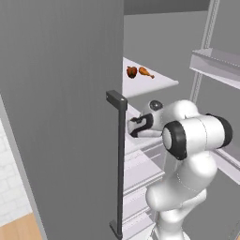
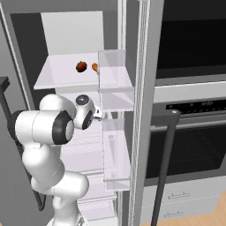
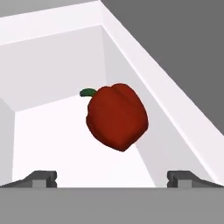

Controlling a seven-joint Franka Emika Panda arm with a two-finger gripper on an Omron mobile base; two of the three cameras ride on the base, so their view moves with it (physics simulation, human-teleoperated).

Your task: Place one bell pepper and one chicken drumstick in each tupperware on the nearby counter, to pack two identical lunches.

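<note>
Bell pepper (image 3: 117,117), glossy red with a short green stem, lies in a white fridge drawer (image 3: 52,65) right ahead of the tool (image 3: 112,178), whose two dark fingertips (image 3: 41,178) stand spread wide with nothing between them, the pepper centred in the gap but not touched. From the base cameras the white arm (image 1: 187,140) reaches into the open fridge past its grey door (image 1: 61,117) with the dark vertical handle (image 1: 120,164). On a higher glass shelf (image 1: 157,83) sit a second bell pepper (image 1: 131,71) and a chicken drumstick (image 1: 146,72), just beside each other. A black oven (image 2: 190,106) stands right of the fridge.
</note>
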